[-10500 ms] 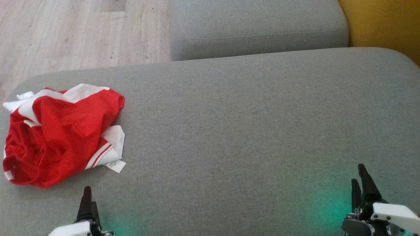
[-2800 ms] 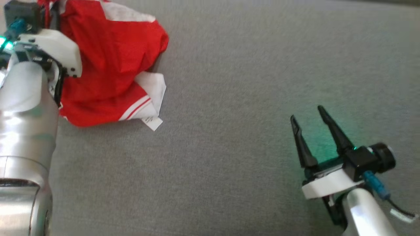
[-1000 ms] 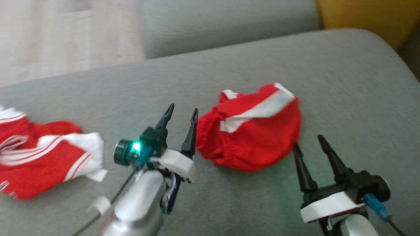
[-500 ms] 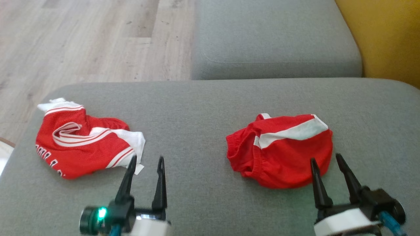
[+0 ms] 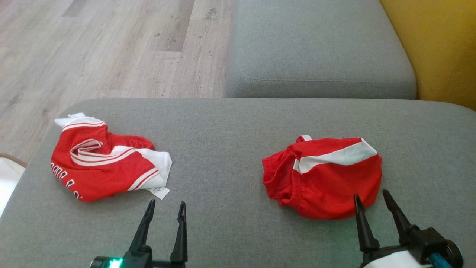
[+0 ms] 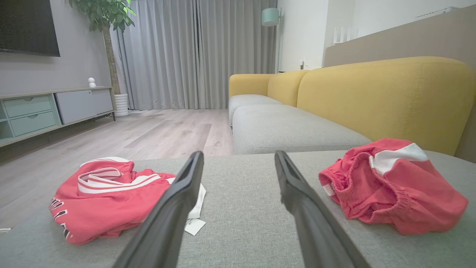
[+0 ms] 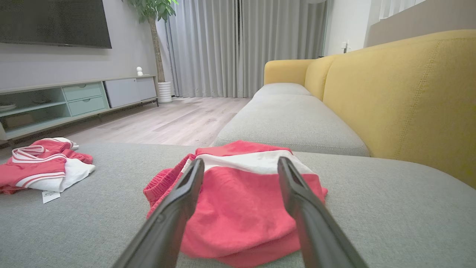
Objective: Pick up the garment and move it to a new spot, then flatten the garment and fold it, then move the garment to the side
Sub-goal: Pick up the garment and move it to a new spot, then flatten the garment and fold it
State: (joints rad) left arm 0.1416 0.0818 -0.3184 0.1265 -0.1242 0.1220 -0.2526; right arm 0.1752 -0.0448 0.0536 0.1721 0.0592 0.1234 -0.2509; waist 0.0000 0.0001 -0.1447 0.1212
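Our crumpled red shorts with a white stripe (image 5: 323, 178) lie right of centre on the wide grey fabric seat cushion (image 5: 223, 126). A rumpled red-and-white jersey (image 5: 108, 167) sits at the cushion's left end. From the wrist cameras we take in the room beyond, with long grey curtains (image 6: 197, 52) and a low pale cabinet (image 7: 74, 100). The jersey's black lettering is partly folded under, unreadable. At the cushion's near edge our left fingers (image 5: 145, 225) and right fingers (image 5: 362, 223) stand spread, holding nothing, their bases cut off. The right pair does not touch the shorts.

red jersey (image 5: 106, 172) lettering, partly folded under, unreadable
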